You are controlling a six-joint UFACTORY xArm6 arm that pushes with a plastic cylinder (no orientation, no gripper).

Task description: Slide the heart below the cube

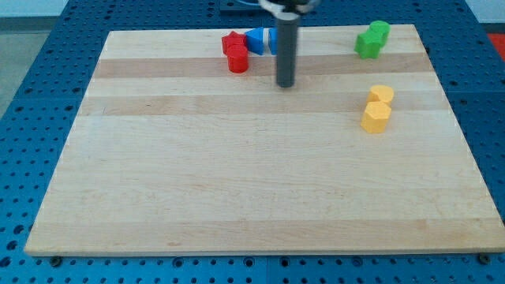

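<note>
Blue pegboard frames the wooden board (260, 173), and on it my rod comes down from the view's top, bare, holding nothing, my tip (285, 84) on the wood just right of the red pair. Top right sit two green blocks (372, 39), touching. Below them, two yellow blocks (378, 109), touching, shapes hard to call. Top centre: a red block (232, 42), a red cylinder (238, 60) just below it, and blue blocks (259, 39) partly behind my rod. Heart and cube: cannot tell which.

wooden board (252, 181) | red blocks (235, 53) | blue blocks (259, 40) | green blocks (372, 39) | yellow blocks (378, 108)
</note>
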